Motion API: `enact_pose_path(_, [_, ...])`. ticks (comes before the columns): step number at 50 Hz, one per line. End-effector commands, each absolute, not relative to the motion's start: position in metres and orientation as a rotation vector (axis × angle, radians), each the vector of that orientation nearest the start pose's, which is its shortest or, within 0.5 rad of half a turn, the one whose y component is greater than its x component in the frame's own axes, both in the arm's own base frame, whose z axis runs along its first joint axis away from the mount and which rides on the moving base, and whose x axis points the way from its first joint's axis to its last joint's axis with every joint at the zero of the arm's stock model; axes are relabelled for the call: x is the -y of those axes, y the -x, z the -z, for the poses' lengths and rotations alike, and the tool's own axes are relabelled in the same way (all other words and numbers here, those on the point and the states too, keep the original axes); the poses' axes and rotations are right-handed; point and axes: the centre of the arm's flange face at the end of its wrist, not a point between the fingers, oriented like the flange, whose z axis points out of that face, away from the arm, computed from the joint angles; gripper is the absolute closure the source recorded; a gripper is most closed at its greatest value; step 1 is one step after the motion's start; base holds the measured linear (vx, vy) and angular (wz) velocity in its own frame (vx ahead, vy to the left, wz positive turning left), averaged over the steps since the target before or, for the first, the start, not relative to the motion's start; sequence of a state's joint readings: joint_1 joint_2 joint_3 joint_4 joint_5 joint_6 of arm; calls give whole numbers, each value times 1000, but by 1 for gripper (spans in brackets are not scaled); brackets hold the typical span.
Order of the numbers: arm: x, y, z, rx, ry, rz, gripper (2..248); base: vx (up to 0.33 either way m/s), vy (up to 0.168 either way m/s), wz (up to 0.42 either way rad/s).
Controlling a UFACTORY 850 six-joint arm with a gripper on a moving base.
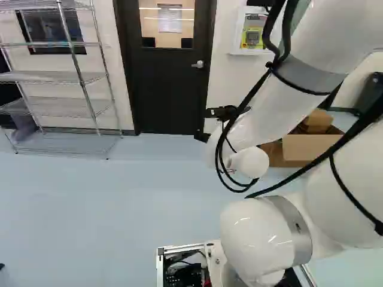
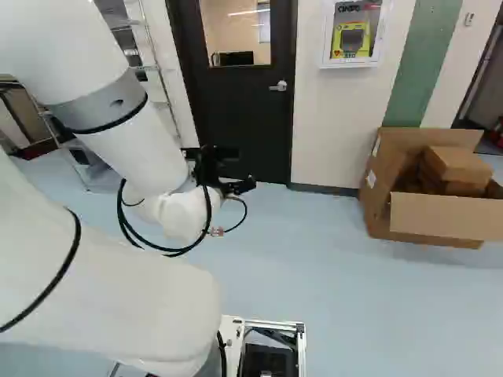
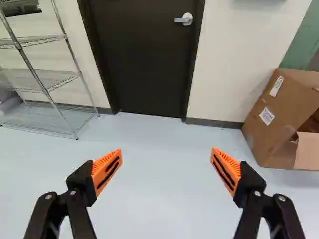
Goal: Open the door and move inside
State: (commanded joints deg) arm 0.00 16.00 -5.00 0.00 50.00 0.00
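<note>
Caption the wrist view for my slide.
Jaws wide apart, facing the shut dark door and its lever handle, wire shelving and cardboard box either side.

We see our arm (image 2: 126,302) in smooth, glossy white, its rounded sections crossed by grey bands (image 1: 308,75). Black cables (image 2: 167,250) loop just behind the gripper (image 2: 216,155); black ties (image 2: 56,281) circle the sections farther back from it. On the gripper itself, black fingers carry round silvery screws (image 3: 48,196) and ridged orange pads (image 3: 103,163) with black slots.
</note>
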Motion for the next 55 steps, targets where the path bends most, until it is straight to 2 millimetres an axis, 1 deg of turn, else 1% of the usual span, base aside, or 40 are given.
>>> enact_pose_path(11, [0, -270, -366, 0, 2558, 1824, 3, 127, 2, -12])
enact_pose_path(55, [0, -270, -366, 0, 2558, 1824, 3, 209, 2, -19])
